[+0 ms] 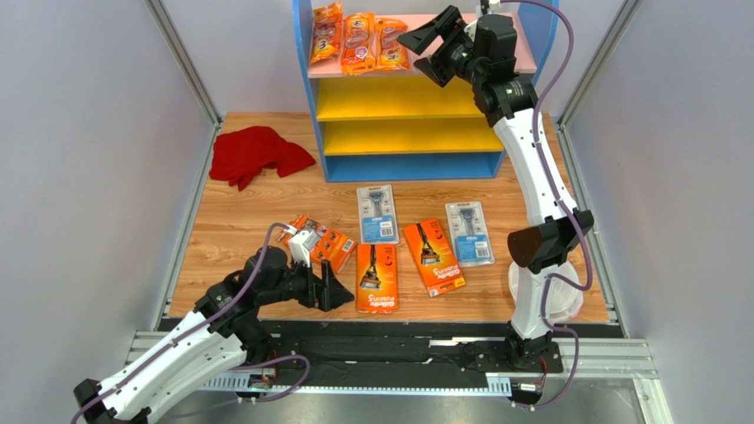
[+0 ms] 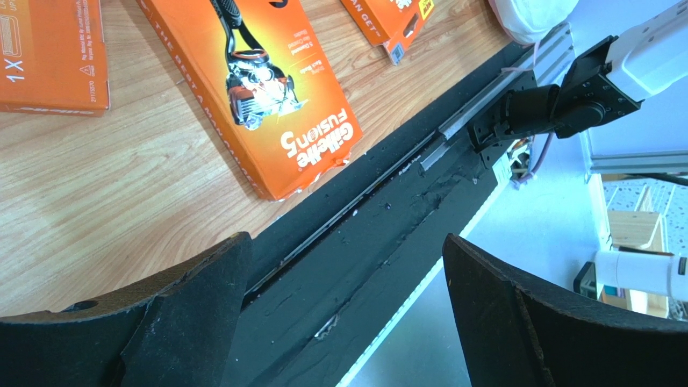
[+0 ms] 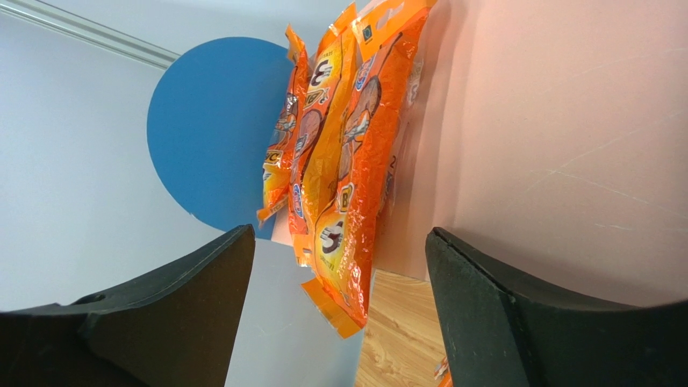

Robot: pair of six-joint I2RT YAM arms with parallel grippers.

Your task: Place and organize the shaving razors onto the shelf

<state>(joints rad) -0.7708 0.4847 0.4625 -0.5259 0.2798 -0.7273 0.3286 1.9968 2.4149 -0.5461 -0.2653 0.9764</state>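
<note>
My right gripper (image 1: pixel 421 53), jaws apart, masks part of the shelf (image 1: pixel 407 166) top beside three orange razor bags (image 1: pixel 358 40); my left gripper (image 1: pixel 336 289), also apart, sits before the shelf.

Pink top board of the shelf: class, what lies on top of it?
Three orange razor bags lie side by side on the board's left half. The open right gripper hides part of the right half.

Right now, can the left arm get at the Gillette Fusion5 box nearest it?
Probably yes. The left gripper is open and sits right beside the Gillette Fusion5 box, which lies flat on the table with nothing on top or between them. Its flat lie may make the pinch awkward.
</note>
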